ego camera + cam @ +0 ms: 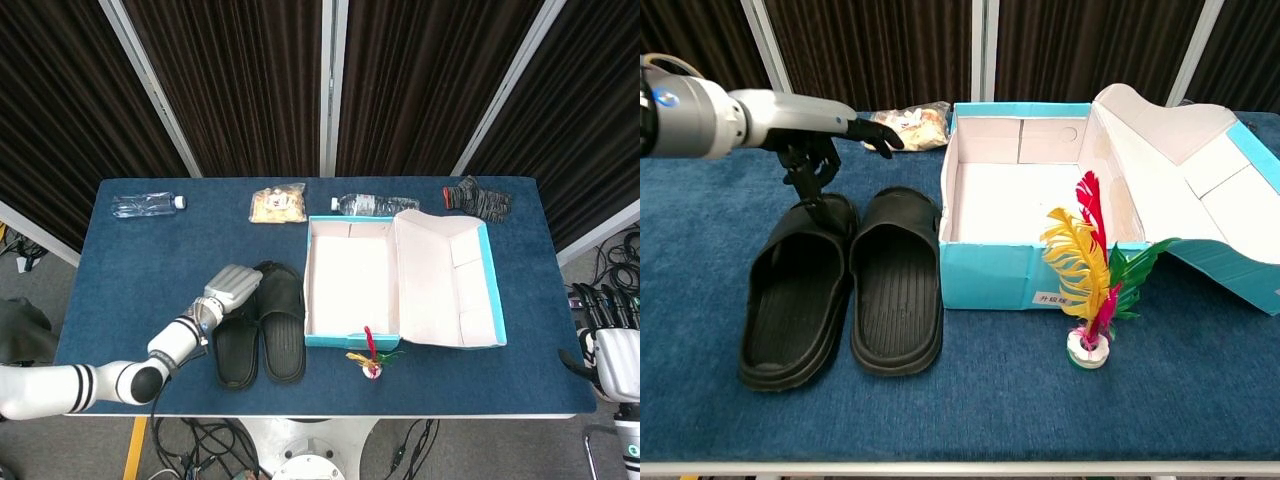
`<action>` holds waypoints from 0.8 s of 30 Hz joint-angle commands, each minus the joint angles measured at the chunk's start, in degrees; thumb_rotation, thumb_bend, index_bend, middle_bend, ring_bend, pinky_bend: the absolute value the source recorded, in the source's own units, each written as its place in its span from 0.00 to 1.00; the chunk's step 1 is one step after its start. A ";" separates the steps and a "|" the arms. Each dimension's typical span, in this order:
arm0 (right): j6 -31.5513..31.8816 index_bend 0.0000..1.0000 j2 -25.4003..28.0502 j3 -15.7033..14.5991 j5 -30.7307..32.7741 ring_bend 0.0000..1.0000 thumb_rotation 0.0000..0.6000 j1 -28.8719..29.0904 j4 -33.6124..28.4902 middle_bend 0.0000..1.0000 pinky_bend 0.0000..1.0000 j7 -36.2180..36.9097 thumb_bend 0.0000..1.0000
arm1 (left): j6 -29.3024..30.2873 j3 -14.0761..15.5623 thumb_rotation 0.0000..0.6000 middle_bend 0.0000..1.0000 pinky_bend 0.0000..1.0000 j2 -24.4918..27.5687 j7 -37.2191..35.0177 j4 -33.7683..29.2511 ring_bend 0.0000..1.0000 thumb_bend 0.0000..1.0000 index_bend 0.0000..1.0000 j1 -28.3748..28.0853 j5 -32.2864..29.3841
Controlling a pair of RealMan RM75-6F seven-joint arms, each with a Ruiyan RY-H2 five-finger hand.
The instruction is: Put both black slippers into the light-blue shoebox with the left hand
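Two black slippers lie side by side left of the shoebox, the left one (pixel 236 348) (pixel 798 298) and the right one (pixel 283 325) (pixel 896 285). The light-blue shoebox (pixel 352 338) (pixel 990 275) stands open and empty, its lid (pixel 450 282) folded out to the right. My left hand (pixel 232 289) (pixel 818 132) hovers over the far end of the left slipper, fingers spread toward the box and thumb pointing down at the strap, holding nothing. My right hand (pixel 609 342) stays off the table's right edge, fingers apart.
A feather shuttlecock (pixel 370 357) (pixel 1089 275) stands just in front of the box. Along the far edge lie a water bottle (pixel 146 205), a snack bag (pixel 277 203) (pixel 918 122), a second bottle (pixel 372 204) and a grey glove (pixel 478 198).
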 commanded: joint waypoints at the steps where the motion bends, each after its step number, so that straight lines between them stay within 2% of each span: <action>1: -0.34 0.00 -0.10 0.04 0.06 0.00 1.00 0.20 0.23 0.09 0.04 0.29 0.06 | -0.14 0.95 1.00 0.05 0.75 -2.50 1.36 1.09 0.69 0.07 0.04 -3.70 -6.19; 6: -0.64 0.00 -0.16 0.08 -0.14 0.00 1.00 0.48 0.65 0.10 0.04 0.67 0.06 | 1.32 2.67 1.00 0.04 0.75 -5.06 4.45 4.42 0.69 0.07 0.04 -7.62 -12.87; 10: -1.01 0.00 -0.10 0.12 0.21 0.00 1.00 0.56 0.81 0.10 0.04 0.81 0.06 | -0.13 2.86 1.00 0.04 0.75 -5.91 4.28 5.73 0.69 0.07 0.04 -9.56 -17.57; 18: -1.25 0.00 -0.03 0.21 0.32 0.00 1.00 0.75 0.56 0.10 0.04 0.43 0.06 | 0.65 5.36 1.00 0.04 0.75 -8.20 6.80 9.40 0.71 0.06 0.04 -13.49 -26.17; 21: -1.43 0.00 -0.11 0.28 0.52 0.00 1.00 0.84 0.41 0.10 0.04 0.23 0.06 | 0.29 6.01 1.00 0.07 0.75 -8.99 7.30 10.57 0.72 0.06 0.05 -14.20 -27.40; 23: -1.45 0.00 -0.20 0.27 0.39 0.00 1.00 0.92 0.35 0.10 0.04 0.20 0.06 | 1.05 6.10 1.00 0.14 0.75 -9.80 7.35 11.43 0.75 0.06 0.10 -14.35 -27.59; 24: -1.44 0.00 -0.23 0.24 0.27 0.00 1.00 0.95 0.32 0.10 0.04 0.14 0.06 | 1.97 5.97 1.00 0.21 0.76 -10.38 7.16 11.96 0.78 0.06 0.18 -14.23 -27.49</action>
